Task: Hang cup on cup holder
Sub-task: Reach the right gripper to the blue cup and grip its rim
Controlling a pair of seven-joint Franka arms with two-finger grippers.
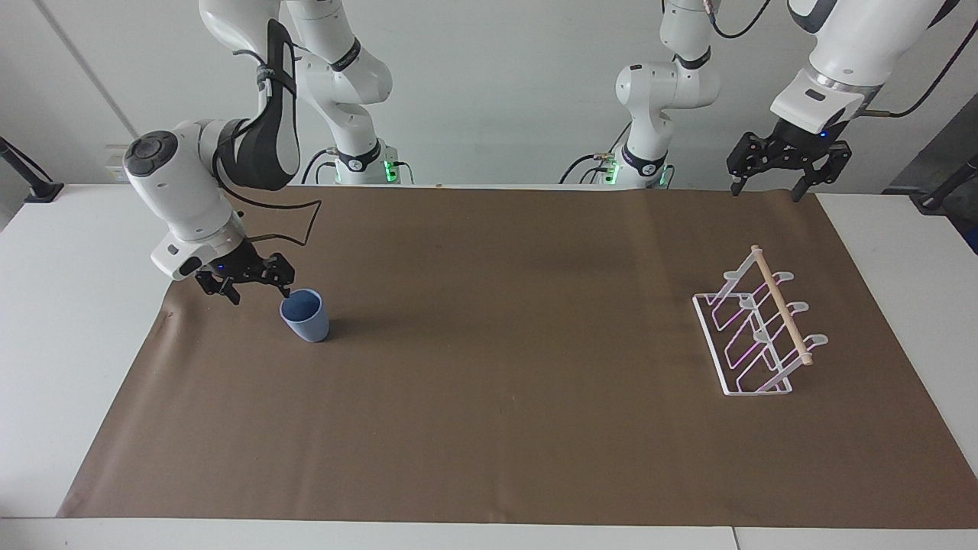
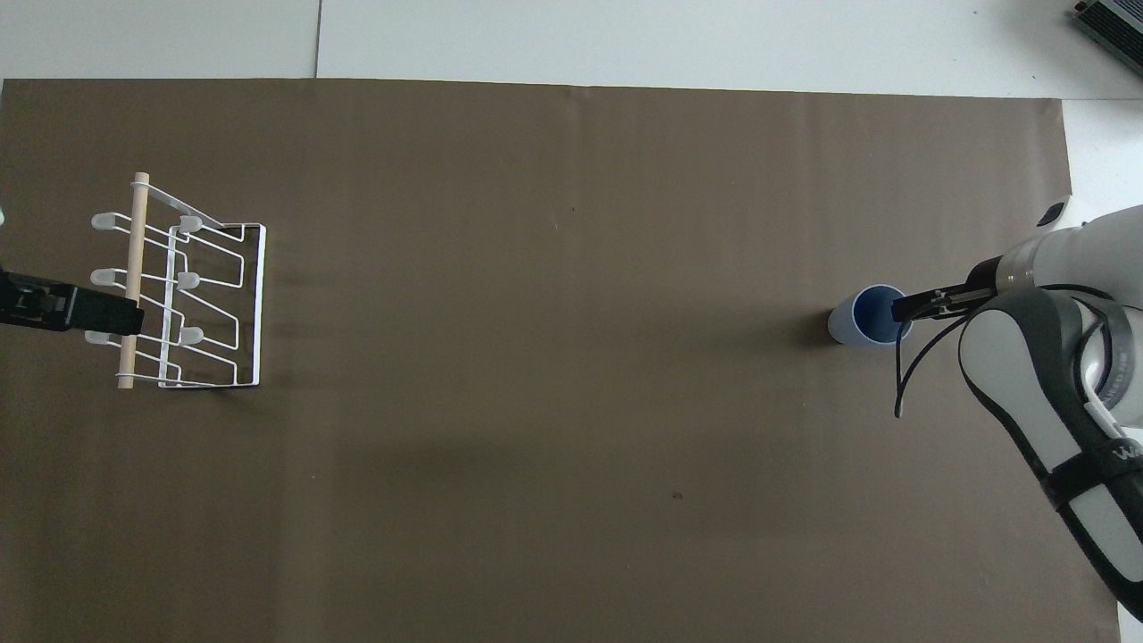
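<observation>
Near the right arm's end of the brown mat, the small blue cup (image 1: 305, 315) stands upright, mouth up.
It is smooth and round, narrower at the bottom. The right gripper (image 1: 257, 292) sits low just beside its rim, fingers spread apart, holding nothing. A wide stretch of bare mat (image 1: 504, 367) lies between the cup and the cup holder (image 1: 756, 332) — thin white wire loops with a pale wooden rod on top. The left gripper (image 1: 766, 187) waits, fingers apart, above the cup holder's end of the mat.
</observation>
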